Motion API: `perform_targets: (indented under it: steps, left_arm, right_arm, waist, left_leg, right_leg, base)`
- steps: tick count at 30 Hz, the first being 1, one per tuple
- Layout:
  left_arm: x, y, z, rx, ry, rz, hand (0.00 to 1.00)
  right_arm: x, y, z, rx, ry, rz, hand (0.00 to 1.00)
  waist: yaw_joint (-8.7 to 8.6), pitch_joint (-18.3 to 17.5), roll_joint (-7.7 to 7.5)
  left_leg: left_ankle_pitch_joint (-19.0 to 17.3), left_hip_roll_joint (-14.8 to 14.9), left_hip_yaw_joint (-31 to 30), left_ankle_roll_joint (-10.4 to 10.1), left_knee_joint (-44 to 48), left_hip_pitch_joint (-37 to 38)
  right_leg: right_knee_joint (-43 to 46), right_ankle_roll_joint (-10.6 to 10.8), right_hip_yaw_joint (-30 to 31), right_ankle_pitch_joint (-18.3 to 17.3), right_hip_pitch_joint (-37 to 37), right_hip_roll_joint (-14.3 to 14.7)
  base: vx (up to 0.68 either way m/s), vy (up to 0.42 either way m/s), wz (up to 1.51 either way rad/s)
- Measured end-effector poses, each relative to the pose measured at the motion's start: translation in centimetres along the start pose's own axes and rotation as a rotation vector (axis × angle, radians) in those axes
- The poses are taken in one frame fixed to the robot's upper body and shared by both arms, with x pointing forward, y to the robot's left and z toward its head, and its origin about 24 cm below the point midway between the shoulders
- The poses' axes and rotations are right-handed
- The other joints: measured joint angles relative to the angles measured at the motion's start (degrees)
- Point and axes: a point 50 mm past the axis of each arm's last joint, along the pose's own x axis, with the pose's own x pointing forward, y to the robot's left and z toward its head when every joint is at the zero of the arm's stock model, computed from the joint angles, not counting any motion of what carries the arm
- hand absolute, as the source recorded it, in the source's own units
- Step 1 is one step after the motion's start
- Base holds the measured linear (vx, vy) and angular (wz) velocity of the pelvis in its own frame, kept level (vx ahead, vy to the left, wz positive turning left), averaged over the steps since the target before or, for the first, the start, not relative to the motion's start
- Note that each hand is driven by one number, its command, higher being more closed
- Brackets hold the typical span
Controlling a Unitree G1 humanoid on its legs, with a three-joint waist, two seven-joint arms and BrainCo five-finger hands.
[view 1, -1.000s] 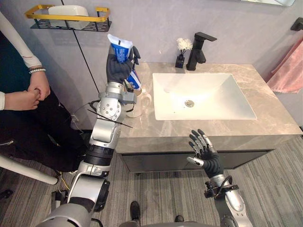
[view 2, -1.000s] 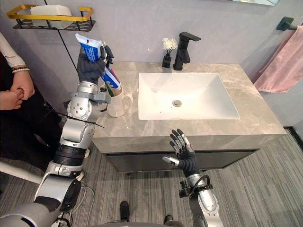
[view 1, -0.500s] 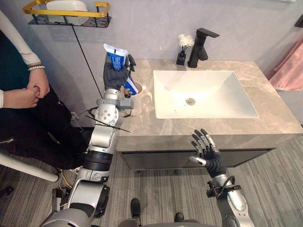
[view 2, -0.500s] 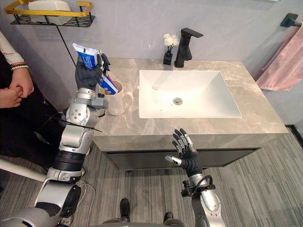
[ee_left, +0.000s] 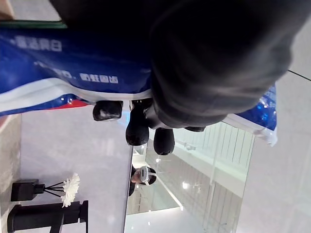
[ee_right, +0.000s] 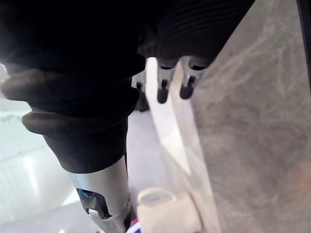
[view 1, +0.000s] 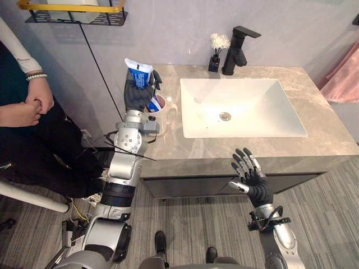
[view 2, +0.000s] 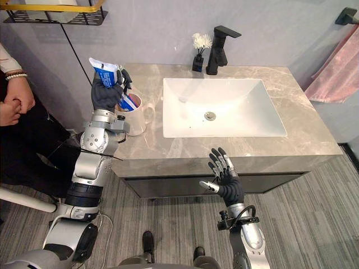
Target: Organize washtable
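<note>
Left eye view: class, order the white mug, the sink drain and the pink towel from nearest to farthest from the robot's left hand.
From the left hand, holding the toothpaste tube:
1. White mug, just below it, at the counter's left end.
2. Sink drain, mid-basin.
3. Pink towel, far right wall.

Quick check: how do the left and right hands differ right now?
The left hand is curled round a blue toothpaste tube; the right hand is open with fingers spread, holding nothing. The left hand is up over the white mug at the counter's left end; the right hand is out in front of the counter's front edge, touching nothing. Both wear dark ribbed covers.
</note>
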Motion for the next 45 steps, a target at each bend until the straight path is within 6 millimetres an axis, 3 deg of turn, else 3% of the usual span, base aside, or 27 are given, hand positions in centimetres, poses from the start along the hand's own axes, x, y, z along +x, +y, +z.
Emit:
perform_targets:
  steps: [6,7,35,40,45]
  left_arm:
    - [-0.2,0.1,-0.3,0.016,0.010,0.001,1.00]
    - [-0.4,0.2,-0.5,0.017,0.019,0.003,0.00]
    - [0.1,-0.1,0.0,0.042,-0.004,-0.029,0.00]
    - [0.2,-0.1,0.8,0.040,-0.037,-0.036,0.00]
    - [0.2,-0.4,3.1,0.035,-0.141,-0.089,0.00]
  right_arm:
    - [0.1,0.0,0.1,-0.001,-0.005,-0.006,0.00]
    - [0.2,-0.1,0.1,-0.001,-0.009,-0.013,0.00]
    - [0.2,-0.5,1.3,-0.020,-0.057,-0.031,0.00]
    - [0.2,-0.5,1.3,-0.019,-0.057,-0.029,0.00]
    - [0.2,-0.5,1.1,-0.017,-0.047,-0.028,0.00]
  waist:
    - [-0.04,1.0,-0.35]
    - [-0.04,1.1,-0.40]
    - [-0.03,2.2,-0.38]
    - [0.07,2.1,-0.28]
    - [0.13,1.2,1.94]
  left_leg:
    - [-0.2,0.0,0.4,0.0,0.0,0.0]
    - [-0.2,0.0,0.6,0.0,0.0,0.0]
    - [-0.4,0.0,1.7,0.1,0.0,-0.9]
    - [-0.4,-0.1,1.4,0.1,0.0,-0.7]
    - [-0.3,-0.2,0.7,0.1,0.0,0.4]
  right_leg:
    - [-0.1,0.0,0.4,0.0,-0.2,0.0]
    - [-0.1,0.0,0.6,0.0,-0.3,0.0]
    - [-0.8,0.1,1.6,1.1,-1.0,0.0]
    - [-0.8,0.1,1.4,1.0,-0.7,-0.1]
    - [-0.7,-0.1,0.7,0.9,0.3,-0.2]
  base:
    - [0.00,0.000,-0.02]
    - [0.02,0.004,-0.09]
    - [0.01,0.004,-0.02]
    - [0.00,0.004,0.03]
    - [-0.01,0.011,0.05]
